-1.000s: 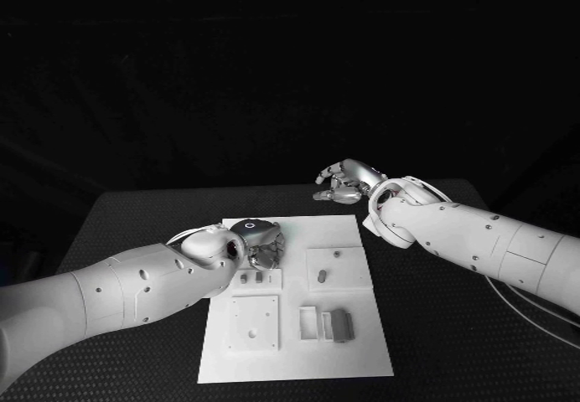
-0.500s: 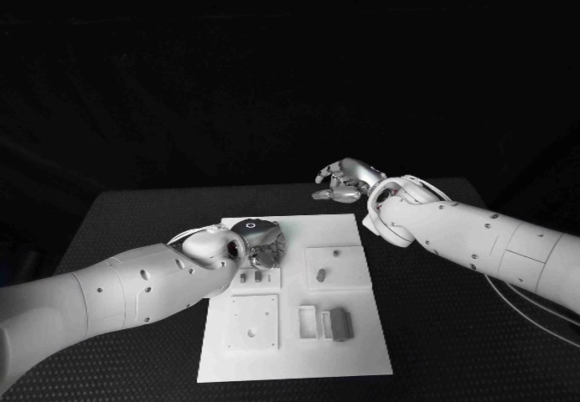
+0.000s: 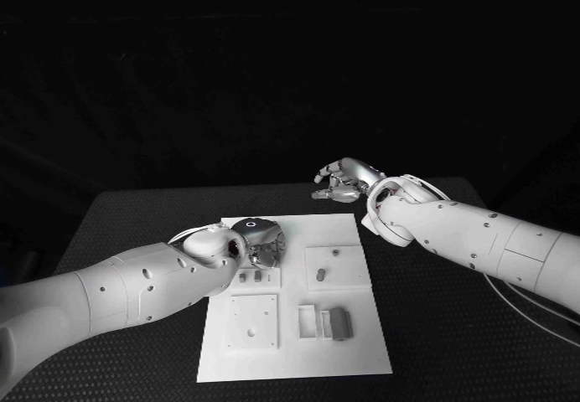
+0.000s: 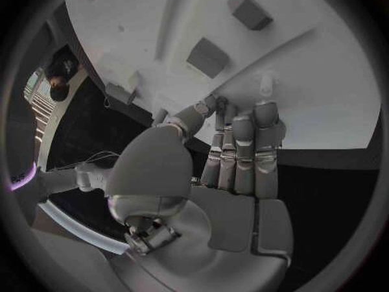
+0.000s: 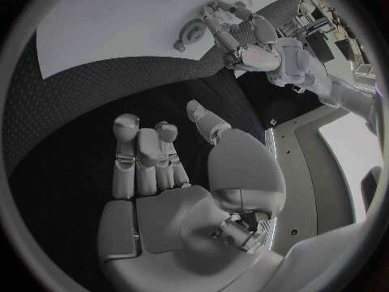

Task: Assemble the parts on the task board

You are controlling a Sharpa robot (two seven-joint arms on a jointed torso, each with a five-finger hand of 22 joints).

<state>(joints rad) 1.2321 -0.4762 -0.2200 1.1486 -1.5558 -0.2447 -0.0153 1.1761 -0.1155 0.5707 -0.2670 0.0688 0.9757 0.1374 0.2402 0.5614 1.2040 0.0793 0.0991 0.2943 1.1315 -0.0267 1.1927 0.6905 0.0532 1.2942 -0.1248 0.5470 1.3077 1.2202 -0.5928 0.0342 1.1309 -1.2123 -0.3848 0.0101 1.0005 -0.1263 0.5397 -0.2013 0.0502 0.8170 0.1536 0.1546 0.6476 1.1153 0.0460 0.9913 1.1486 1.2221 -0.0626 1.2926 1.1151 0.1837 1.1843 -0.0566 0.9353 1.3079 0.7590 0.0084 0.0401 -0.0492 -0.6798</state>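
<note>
White, the board [image 3: 350, 352] lies in the middle of the black table [image 3: 133, 218], long side running from 12 to 6 o'clock. The left hand [image 3: 260, 241] hovers over the board's 11 o'clock corner, fingers curled downward together; whether they pinch anything I cannot tell. Just at its 6 o'clock stand two small grey pegs [image 3: 251, 275], apart from the fingers. At 3 o'clock of the hand, a raised plate [image 3: 333, 266] carries one upright peg [image 3: 323, 273]. Further toward 6 o'clock lie a plate with holes [image 3: 254, 321] and, beside it, a white bracket [image 3: 308, 322] touching a grey block [image 3: 336, 320]. The right hand [image 3: 344, 182] hangs beyond the board's far edge at 1 o'clock, over bare table, fingers loosely curled, grasping nothing.
</note>
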